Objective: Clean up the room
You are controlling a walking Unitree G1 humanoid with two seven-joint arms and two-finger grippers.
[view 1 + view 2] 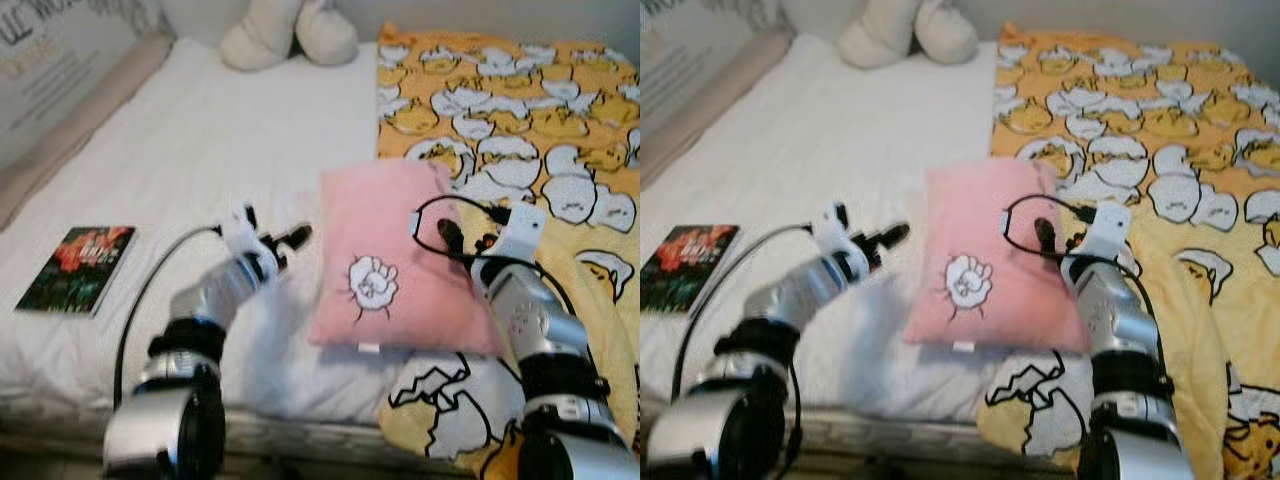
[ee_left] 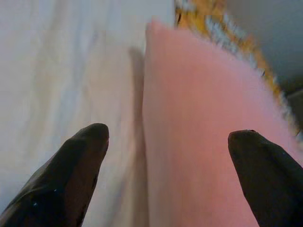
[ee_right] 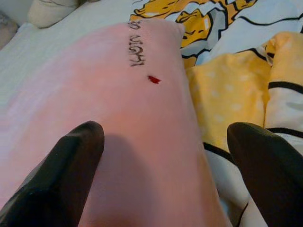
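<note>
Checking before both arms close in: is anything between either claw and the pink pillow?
Nothing visible. The left claw faces the pink pillow over bare white sheet; the right claw, open, is already at its right edge.

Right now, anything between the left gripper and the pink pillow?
Nothing. In the left eye view, only bare white sheet separates the left gripper from the pink pillow. The left wrist view shows its open fingers straddling the pillow's edge.
</note>
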